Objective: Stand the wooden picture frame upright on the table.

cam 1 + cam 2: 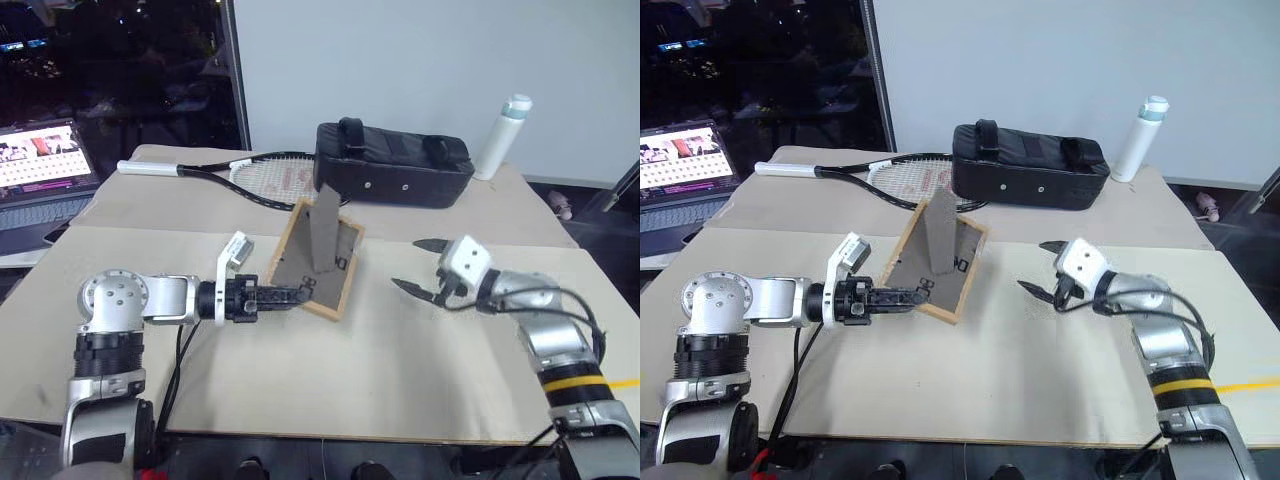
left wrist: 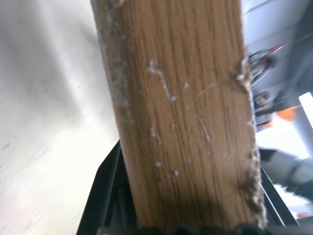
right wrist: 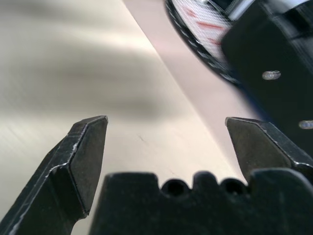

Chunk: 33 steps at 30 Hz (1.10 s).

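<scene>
Left eye view: the left gripper [image 1: 290,295] pinches the picture frame [image 1: 316,262] by its edge, tilted off the table [image 1: 400,370]. Right gripper [image 1: 418,265] hangs wide open, empty, beside it over bare tabletop.

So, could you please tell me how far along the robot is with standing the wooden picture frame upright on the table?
Done: the fold-out stand is swung out from the dark back panel of the small light-wood picture frame. In hand: the left gripper is shut on the frame's near edge, holding it tilted. The right gripper is open and apart. Left: setting the frame upright on the pale beige table and letting go.
</scene>
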Each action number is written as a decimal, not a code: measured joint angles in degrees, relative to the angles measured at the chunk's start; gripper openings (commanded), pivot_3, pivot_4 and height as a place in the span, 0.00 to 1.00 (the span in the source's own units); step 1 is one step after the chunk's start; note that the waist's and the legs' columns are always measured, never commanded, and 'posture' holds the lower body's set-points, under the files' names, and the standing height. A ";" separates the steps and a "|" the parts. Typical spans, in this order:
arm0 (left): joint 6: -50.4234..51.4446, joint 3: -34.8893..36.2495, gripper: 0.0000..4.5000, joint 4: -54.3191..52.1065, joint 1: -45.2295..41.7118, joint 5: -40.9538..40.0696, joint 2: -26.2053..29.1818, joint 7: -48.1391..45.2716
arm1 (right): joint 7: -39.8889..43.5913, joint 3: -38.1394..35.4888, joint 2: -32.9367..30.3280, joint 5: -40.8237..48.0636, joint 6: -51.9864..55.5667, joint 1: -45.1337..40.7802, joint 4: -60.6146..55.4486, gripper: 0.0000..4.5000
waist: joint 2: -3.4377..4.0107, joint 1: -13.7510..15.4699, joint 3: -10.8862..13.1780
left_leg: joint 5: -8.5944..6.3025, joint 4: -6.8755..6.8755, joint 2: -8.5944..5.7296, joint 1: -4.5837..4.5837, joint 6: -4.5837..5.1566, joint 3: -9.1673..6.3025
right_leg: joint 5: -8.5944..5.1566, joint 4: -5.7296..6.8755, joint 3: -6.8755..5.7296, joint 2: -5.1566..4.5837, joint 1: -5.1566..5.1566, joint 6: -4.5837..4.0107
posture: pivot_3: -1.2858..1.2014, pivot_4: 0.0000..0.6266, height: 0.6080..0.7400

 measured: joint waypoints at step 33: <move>-7.54 -15.80 0.29 4.70 0.16 -35.12 4.17 19.54 | -38.02 6.88 -0.65 -33.08 -26.75 -6.56 0.69 0.27 | 0.00 0.23 0.00 | 0.11 0.01 -0.04 0.13 -0.12 -0.06 | 0.24 0.17 0.01 -0.01 0.15 -0.41 | 0.52 0.24 0.85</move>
